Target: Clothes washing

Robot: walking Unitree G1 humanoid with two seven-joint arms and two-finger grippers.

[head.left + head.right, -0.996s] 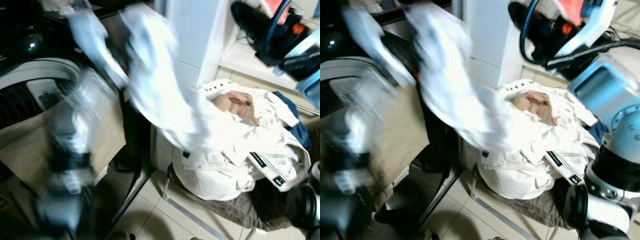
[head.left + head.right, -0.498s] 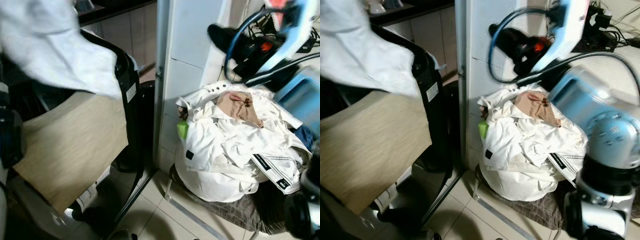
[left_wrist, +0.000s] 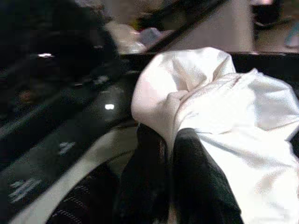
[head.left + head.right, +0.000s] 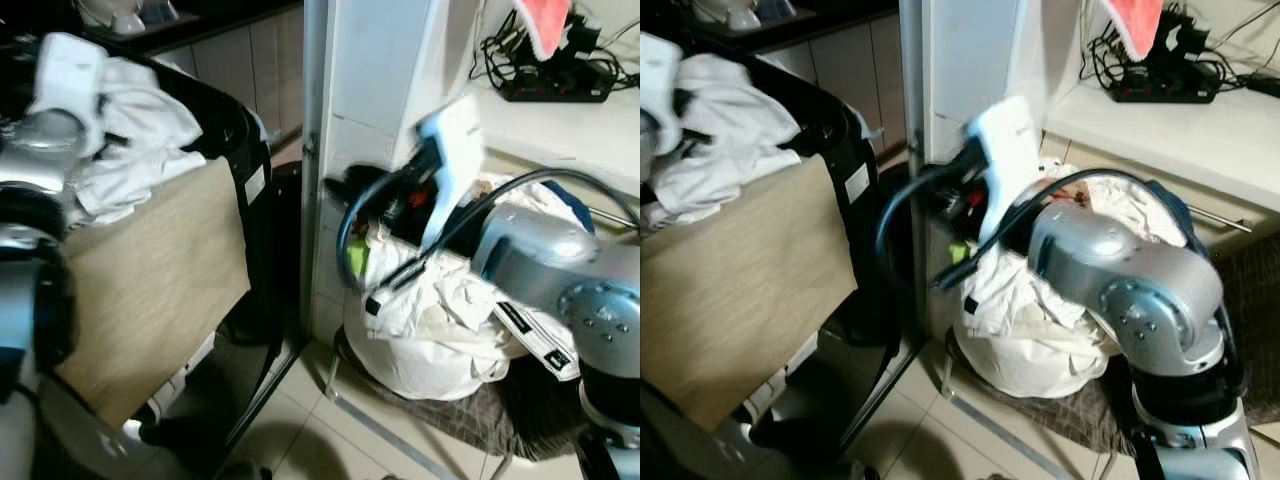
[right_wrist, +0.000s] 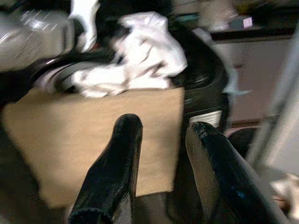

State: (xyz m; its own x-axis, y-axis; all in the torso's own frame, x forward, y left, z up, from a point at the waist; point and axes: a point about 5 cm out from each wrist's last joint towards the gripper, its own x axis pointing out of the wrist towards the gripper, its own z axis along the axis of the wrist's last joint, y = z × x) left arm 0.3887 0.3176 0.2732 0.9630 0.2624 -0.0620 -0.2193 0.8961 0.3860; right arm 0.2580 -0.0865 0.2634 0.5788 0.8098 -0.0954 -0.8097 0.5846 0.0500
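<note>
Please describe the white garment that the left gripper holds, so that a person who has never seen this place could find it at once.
Look for the black washing machine on the left, with a beige cloth hanging down its front. On its top rim lies a crumpled white garment, pinched by the left gripper. Unlike the white clothes piled by the wall, it sits up on the machine.

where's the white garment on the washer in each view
Left eye view: white garment, upper left, draped over the washer rim.
Right eye view, upper left.
Left wrist view, pinched by the left gripper.
Right wrist view, beyond the open right gripper.
Shared landmark: the washer's black rim.
</note>
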